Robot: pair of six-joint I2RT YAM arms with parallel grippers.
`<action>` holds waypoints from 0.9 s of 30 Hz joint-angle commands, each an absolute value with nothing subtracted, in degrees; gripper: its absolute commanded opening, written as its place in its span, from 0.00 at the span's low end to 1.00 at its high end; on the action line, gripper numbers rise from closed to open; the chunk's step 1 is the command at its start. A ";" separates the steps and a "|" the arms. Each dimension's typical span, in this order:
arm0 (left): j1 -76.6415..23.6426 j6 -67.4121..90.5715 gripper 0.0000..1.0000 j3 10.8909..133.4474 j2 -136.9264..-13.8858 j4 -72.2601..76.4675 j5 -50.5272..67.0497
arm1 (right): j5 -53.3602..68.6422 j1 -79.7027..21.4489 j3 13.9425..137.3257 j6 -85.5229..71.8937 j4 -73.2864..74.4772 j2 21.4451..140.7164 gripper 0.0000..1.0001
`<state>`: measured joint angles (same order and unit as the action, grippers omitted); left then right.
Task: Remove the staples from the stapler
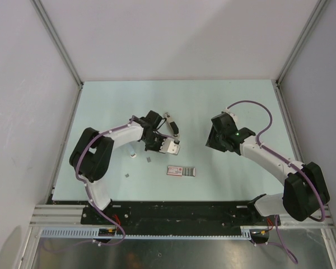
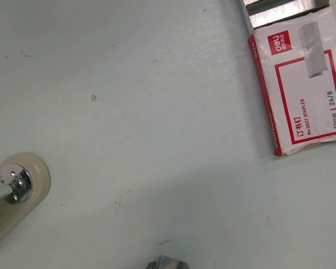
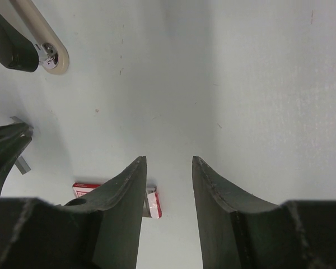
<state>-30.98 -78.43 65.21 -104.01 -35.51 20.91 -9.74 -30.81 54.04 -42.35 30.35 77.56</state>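
The stapler lies on the table just behind my left gripper at the table's middle left, its pale beige top swung open. The beige end with its metal rivet shows in the left wrist view and in the right wrist view beside the dark body. The tips of my left fingers just show at the bottom edge of the left wrist view, with a small metal piece between them. Two short grey staples lie on the table. My right gripper is open and empty, to the right of the stapler.
A flat pink-and-white staple box lies near the front middle and also shows in the left wrist view, with a strip of staples at its open end. A small white bit lies left of the staples.
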 commanded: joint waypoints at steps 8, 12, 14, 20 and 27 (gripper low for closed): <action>-32.04 -72.33 0.15 69.74 -106.96 -39.96 19.34 | -9.49 -30.47 56.38 -41.92 29.06 75.87 0.43; -32.08 -68.03 0.11 71.14 -106.15 -39.96 20.15 | -9.20 -30.45 56.42 -41.76 28.89 75.26 0.42; -32.08 -66.01 0.08 71.95 -104.92 -39.94 21.43 | -8.76 -30.42 56.43 -41.53 28.47 74.80 0.42; -31.62 -52.96 0.06 78.93 -98.77 -40.12 30.06 | -5.78 -30.19 56.65 -39.99 25.15 72.25 0.43; -28.30 -31.97 0.06 91.49 -92.66 -39.91 52.66 | 4.89 -29.96 57.03 -35.99 16.00 67.52 0.47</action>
